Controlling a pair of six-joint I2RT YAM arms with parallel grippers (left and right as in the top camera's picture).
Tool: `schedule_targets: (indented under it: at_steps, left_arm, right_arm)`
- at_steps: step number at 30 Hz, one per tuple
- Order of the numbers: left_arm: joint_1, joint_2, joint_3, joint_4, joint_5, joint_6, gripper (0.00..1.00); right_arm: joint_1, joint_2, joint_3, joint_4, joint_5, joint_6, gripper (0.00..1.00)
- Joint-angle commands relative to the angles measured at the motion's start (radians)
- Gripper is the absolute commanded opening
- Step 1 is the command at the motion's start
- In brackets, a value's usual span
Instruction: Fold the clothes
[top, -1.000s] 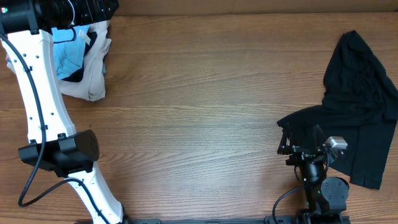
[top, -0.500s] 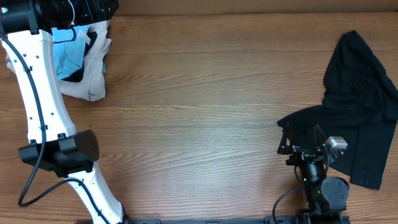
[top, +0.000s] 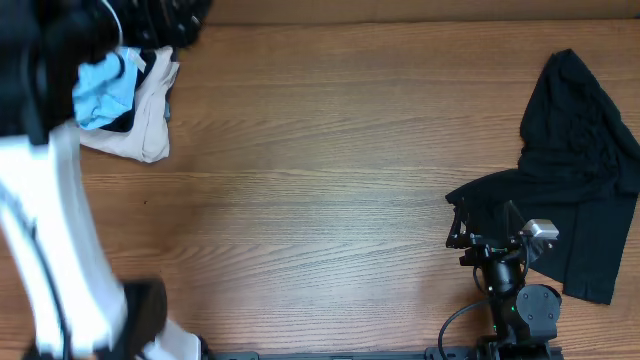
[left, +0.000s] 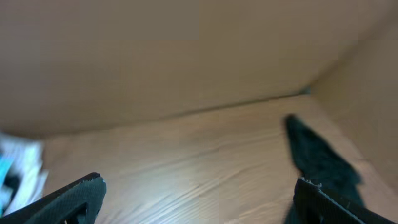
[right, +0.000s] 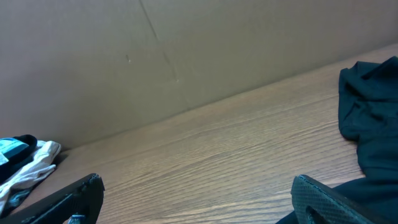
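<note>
A crumpled black garment (top: 575, 160) lies at the table's right side; it also shows in the right wrist view (right: 367, 106) and, blurred, in the left wrist view (left: 317, 158). A pile of beige, light-blue and dark clothes (top: 125, 100) lies at the far left, seen also in the right wrist view (right: 25, 165). My left gripper (left: 198, 186) is open and empty, and its arm is a blur over the pile in the overhead view (top: 165, 15). My right gripper (right: 198, 183) is open and empty, low by the black garment's near-left corner (top: 485, 220).
The wooden table (top: 320, 200) stretches bare between the two heaps. A cardboard wall (right: 186, 56) stands along the far edge. The left arm's white links (top: 50, 230) cross the left side of the overhead view.
The left arm has swung and now shows blurred in motion at the far left. The blue cloth in the pile has not moved. The right arm has not moved.
</note>
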Motion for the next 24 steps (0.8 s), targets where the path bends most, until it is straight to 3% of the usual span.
schedule_targets:
  at_steps: [1,7,10,24]
  left_arm:
    - [-0.058,-0.149,-0.084,0.015,-0.129,0.066,1.0]
    - [-0.074,-0.392,-0.38,0.029,-0.255,0.115,1.0]
    - [-0.074,-0.515,-0.608,0.121,-0.292,0.118,1.0]
    - [-0.071,-1.106,-1.838,1.04,-0.294,0.039,1.0]
  right_arm:
    - [0.006,-0.011,-0.011,0.002,0.016,0.005,1.0]
    - [0.006,-0.011,-0.011,0.002,0.017,0.005,1.0]
    - [0.006,-0.011,-0.011,0.002,0.016,0.005,1.0]
    - [0.006,-0.011,-0.011,0.002,0.017,0.005,1.0]
